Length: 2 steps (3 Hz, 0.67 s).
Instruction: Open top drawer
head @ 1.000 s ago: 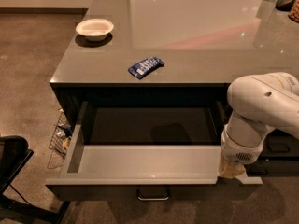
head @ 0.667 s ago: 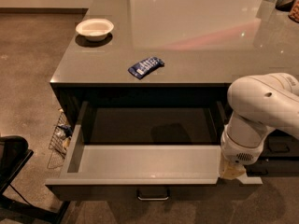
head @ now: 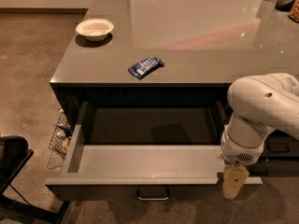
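The pincer point(head: 234, 185) hangs beside the top drawer point(head: 140, 164), front right.

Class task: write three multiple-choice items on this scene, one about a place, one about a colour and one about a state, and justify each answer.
1. Where is the gripper relative to the top drawer?
A. at its back left corner
B. at its front right corner
C. beneath its middle pull

2. What colour is the packet on the counter?
A. blue
B. red
C. green

3. The top drawer is:
A. shut
B. pulled open
C. taken out

Answers:
1. B, the gripper hangs by that corner.
2. A, the wrapper is blue.
3. B, the drawer's grey interior shows.
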### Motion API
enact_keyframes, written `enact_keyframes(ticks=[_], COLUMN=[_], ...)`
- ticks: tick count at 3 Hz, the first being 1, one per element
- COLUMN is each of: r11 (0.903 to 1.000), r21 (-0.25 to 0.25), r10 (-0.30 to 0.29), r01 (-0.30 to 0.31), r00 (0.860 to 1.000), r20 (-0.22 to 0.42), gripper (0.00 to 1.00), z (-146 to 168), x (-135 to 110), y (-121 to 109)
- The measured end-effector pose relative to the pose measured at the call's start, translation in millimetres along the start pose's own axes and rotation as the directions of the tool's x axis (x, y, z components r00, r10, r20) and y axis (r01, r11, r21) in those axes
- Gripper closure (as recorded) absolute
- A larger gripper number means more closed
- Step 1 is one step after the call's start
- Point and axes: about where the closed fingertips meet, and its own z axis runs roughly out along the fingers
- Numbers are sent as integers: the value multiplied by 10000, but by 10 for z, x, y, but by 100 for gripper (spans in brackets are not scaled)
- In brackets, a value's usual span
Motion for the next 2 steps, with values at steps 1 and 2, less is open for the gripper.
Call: enact_keyframes(ticks=[1,2], r11=[10000,10000], r21=[4,4], r10=[1,1], r01=[-1,-1], r00=[10000,10000], r20=[-5,-5], gripper=[0,0], z=[-1,-1], x=[2,2], y=[3,3])
